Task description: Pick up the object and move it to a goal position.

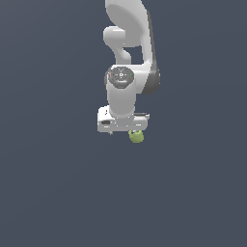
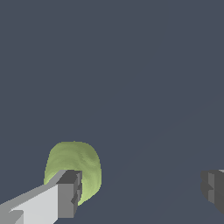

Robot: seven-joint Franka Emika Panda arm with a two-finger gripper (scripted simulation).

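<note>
Arm: we see the white Panda arm reaching down from the top of the exterior view, with its wrist pointing at the plain dark grey ground.

Gripper: the gripper sits at the lower end of the arm; in the exterior view its fingertips are mostly hidden under the white hand body, so we read the jaws from the wrist view.

Jaws: we see them spread wide. In the wrist view one finger and the other finger stand well apart, with bare ground showing across most of the gap between them.

Object: the small yellow-green, roundish lump does not lie in the middle of that gap. We find it at one jaw, partly behind that finger's grey tip and bulging past it, mostly on the inner side. In the exterior view the object peeks out just below the hand, toward one end of it.

Contact: the object looks right against that one finger, but we cannot tell whether they truly touch. The other finger is far from it, so nothing is pinched.

Height: we cannot tell from either view whether the object rests on the ground or hangs above it.
</note>
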